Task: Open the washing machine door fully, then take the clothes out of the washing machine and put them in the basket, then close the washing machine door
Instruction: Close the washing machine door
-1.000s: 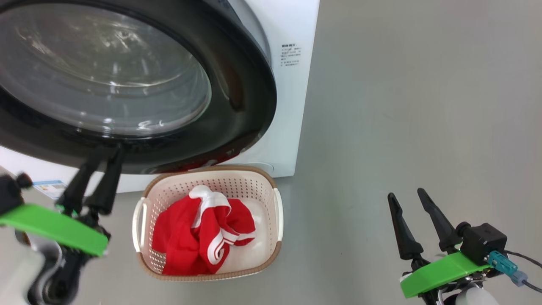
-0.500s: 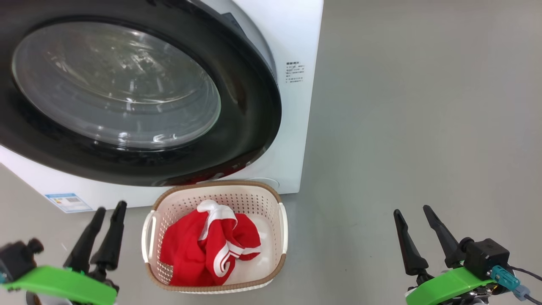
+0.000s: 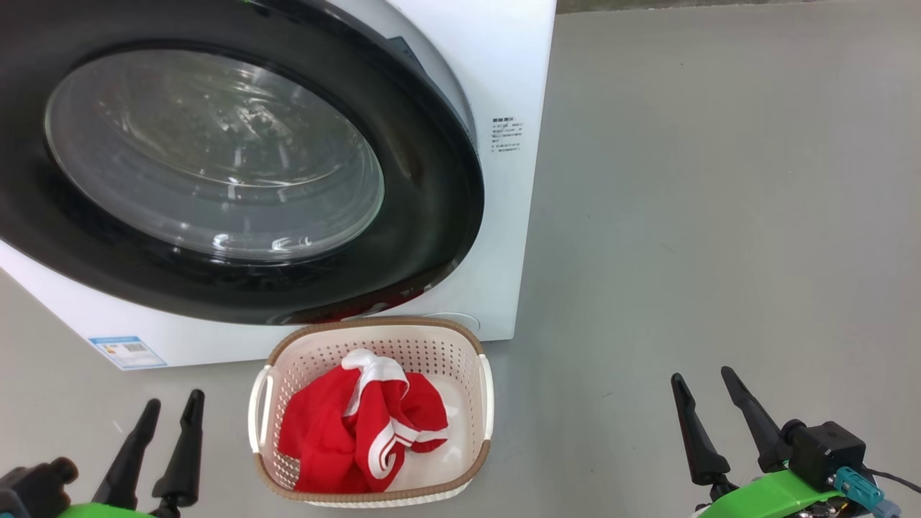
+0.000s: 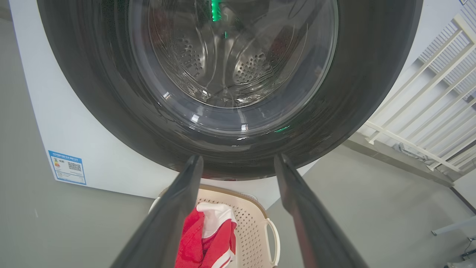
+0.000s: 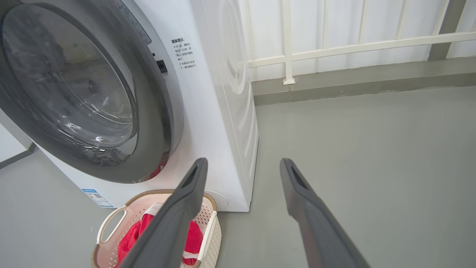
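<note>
My left claw [image 3: 173, 401] hangs low at the near left, over the floor [image 3: 57, 403]. It is released, both fingers are spread and nothing is between them. It is well apart from the machine. A little farther, the small blue label [image 3: 128, 351] sits on the lower left corner of the washing machine [image 3: 504, 273].

The washing machine door [image 3: 216, 165] lies flat against the front of the machine, as far as I can judge. Through its glass, the left wrist view shows the bare steel drum and no cloth. A red glint on the lower black rim I take for a reflection of the garment. Whether the latch has caught, I cannot tell.

Just below the lower edge of the door, the basket [image 3: 374, 324] stands on the floor, and the clothes [image 3: 345, 439] lie crumpled inside it. So I judge that only the closing remains to confirm.

To do it well, I would press on the black rim at its right side, not on the glass, with a slow and straight push. I would keep my arm above the basket, so that I do not knock it.

My right claw [image 3: 701, 381] waits at the near right, also released and empty, far from everything.
</note>
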Available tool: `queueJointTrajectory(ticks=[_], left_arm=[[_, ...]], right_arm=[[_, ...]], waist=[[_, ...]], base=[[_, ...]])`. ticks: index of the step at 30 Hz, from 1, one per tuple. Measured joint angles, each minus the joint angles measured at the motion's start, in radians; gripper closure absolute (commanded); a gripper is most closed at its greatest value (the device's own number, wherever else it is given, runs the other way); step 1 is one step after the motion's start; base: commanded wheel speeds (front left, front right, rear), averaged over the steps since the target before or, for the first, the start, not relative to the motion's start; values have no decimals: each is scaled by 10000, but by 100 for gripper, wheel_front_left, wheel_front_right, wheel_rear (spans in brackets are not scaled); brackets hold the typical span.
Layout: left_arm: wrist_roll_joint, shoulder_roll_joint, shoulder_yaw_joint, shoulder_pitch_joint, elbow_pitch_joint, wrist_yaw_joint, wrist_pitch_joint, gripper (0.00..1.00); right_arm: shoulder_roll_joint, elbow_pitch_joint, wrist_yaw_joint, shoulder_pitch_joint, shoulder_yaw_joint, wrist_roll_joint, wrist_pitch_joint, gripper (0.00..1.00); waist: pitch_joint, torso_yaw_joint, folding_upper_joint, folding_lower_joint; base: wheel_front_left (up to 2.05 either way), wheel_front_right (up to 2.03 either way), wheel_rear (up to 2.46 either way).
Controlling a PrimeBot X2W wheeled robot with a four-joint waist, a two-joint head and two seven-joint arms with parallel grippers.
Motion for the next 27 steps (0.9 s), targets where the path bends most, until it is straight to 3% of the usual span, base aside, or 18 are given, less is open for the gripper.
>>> queueJointTrajectory(ticks=[16, 27], left_arm=[[4418, -1639, 2071, 722, -234, -2, 2, 0], [6002, -2201, 2731, 988, -591, -2, 2, 0]], right_arm=[[2, -12, 0, 2, -25, -2, 0, 0], [2, -58, 0, 6, -65, -48, 0, 0]], waist=[[-123, 40, 0, 0], [-209, 66, 0, 0]], base=[[0, 0, 0], [0, 0, 0]])
